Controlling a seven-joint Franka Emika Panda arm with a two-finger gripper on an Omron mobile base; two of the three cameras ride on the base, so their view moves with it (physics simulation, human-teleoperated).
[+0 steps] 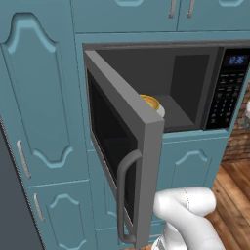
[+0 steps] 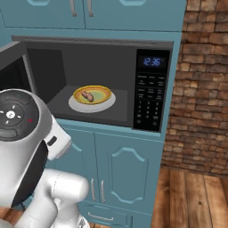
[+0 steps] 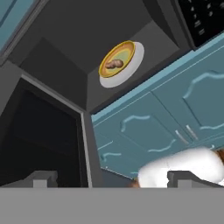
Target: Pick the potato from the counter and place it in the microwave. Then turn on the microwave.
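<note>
Gripper (image 3: 111,179) is standing wide open with nothing between its tips, pulled back outside the microwave (image 2: 151,26) and looking down into the cavity. Potato (image 3: 113,64) is lying well ahead of the gripper, in a yellow bowl (image 3: 127,49) that is sitting on the white turntable plate (image 3: 139,54) inside the oven; the right base view shows the potato (image 2: 87,96) resting slightly off-centre in the bowl (image 2: 104,91). Judging by looks: the potato is a small, firm, light lump with a dull skin, so it is probably not slippery and not fragile, though its rounded shape could roll in the bowl if nudged. If it needed lifting again, the sensible hold would be across its short width, fingers coming down from above and clearing the bowl rim. Placement reads as done. The door (image 1: 146,146) is hanging open, close beside the gripper in the hand view, its curved handle (image 1: 124,195) facing outward. The door is stiff and hinged and should swing with a push on its outer face. The keypad (image 2: 150,104) is waiting on the far side of the cavity from the door, needing only a light press.
</note>
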